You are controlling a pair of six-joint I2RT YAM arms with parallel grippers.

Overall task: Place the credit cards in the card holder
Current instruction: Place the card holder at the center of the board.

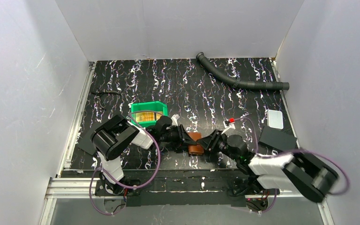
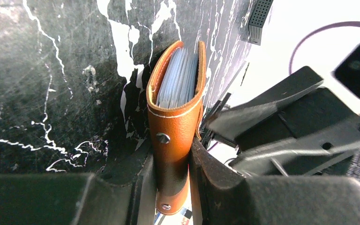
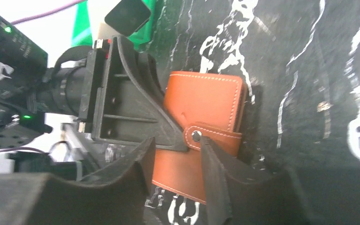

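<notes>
The brown leather card holder (image 1: 196,143) stands on edge at the front middle of the marbled mat. My left gripper (image 2: 172,164) is shut on its spine, and the pale inner pockets (image 2: 178,77) show at the slightly gaping far end. The snap tab (image 3: 211,137) lies across the card holder's flat side (image 3: 201,103). My right gripper (image 3: 177,154) is open in front of that side, one fingertip (image 3: 206,145) right at the snap. The orange and yellowish credit cards (image 1: 146,117) sit in a green bin (image 1: 148,108) behind my left arm.
A grey corrugated hose (image 1: 239,77) lies at the back right. A pale translucent plate (image 1: 275,118) and a flat black sheet (image 1: 276,138) are on the right. Another black sheet (image 1: 86,145) is at the left edge. White walls enclose the mat.
</notes>
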